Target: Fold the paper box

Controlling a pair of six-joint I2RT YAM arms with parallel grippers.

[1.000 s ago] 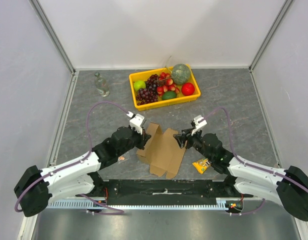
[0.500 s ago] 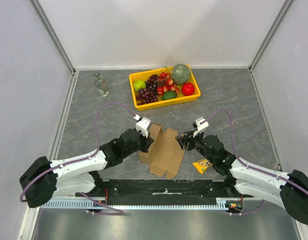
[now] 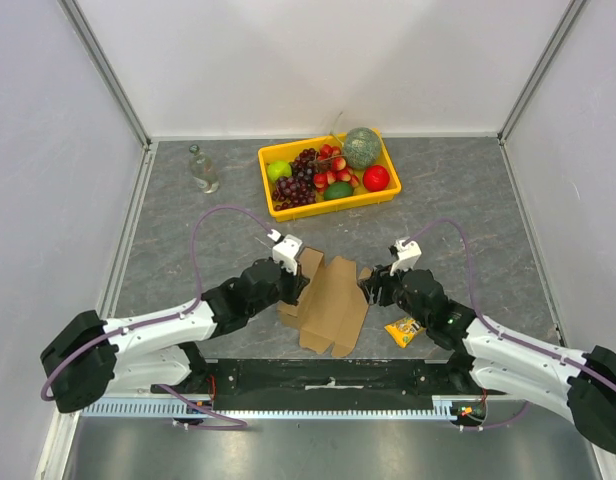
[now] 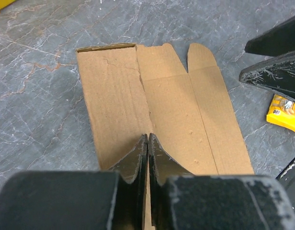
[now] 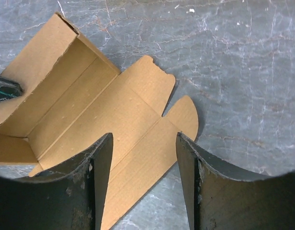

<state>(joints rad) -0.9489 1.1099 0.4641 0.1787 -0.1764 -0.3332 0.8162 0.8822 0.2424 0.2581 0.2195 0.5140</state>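
Observation:
The paper box (image 3: 328,300) is a brown cardboard sheet lying mostly flat between the two arms, with its left panel standing up as a wall. In the left wrist view the paper box (image 4: 186,120) spreads out ahead, and my left gripper (image 4: 147,136) is shut on a thin cardboard edge at the sheet's near left side. From above, my left gripper (image 3: 293,285) sits at the raised left panel. My right gripper (image 3: 366,285) hovers open over the box's right edge. Its fingers (image 5: 102,158) straddle the outer strip of the paper box (image 5: 99,110) near two rounded tabs, holding nothing.
A small yellow candy packet (image 3: 403,330) lies on the table just right of the box, under the right arm. A yellow tray (image 3: 328,208) of fruit stands at the back centre. A clear bottle (image 3: 202,168) stands back left. White walls enclose the grey table.
My left arm has moved only slightly, keeping its gripper at the box's left panel. The right gripper has drifted slightly right over the box's edge and stayed open.

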